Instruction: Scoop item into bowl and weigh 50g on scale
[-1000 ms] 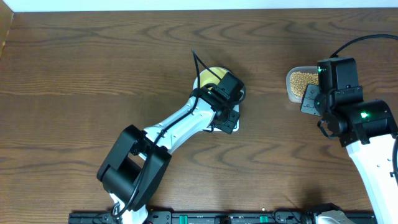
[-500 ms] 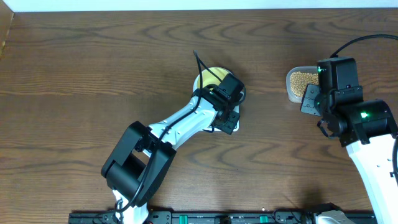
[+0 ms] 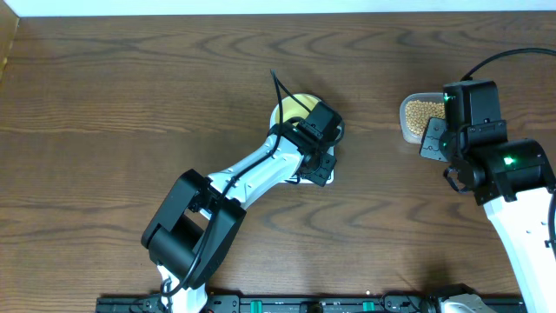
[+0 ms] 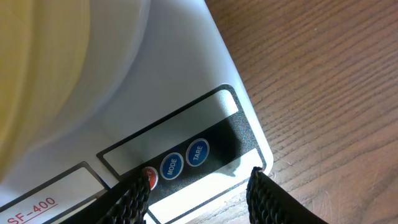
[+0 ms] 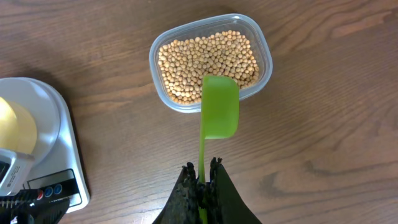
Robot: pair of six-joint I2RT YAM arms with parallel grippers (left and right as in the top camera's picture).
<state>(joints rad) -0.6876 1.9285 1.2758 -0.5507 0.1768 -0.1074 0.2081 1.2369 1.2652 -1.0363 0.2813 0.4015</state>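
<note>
The white scale (image 4: 186, 93) fills the left wrist view, with its MODE and TARE buttons (image 4: 184, 159) and a red button in sight. The pale yellow bowl (image 4: 31, 68) sits on its top. My left gripper (image 4: 199, 177) is open and low over the front panel, its left fingertip (image 4: 140, 186) at the red button. My right gripper (image 5: 200, 175) is shut on the handle of a green scoop (image 5: 219, 107). The scoop's cup looks empty and hangs over the near edge of the clear tub of tan beans (image 5: 208, 57).
In the overhead view the left arm (image 3: 261, 174) covers most of the scale, with the bowl (image 3: 291, 108) showing behind it. The tub (image 3: 415, 115) lies to the right, partly under the right arm (image 3: 495, 165). Bare wood lies between the scale and the tub.
The left arm's base links shifted slightly right a second ago. Its gripper stays over the scale's panel. The right arm and scoop have not moved.
</note>
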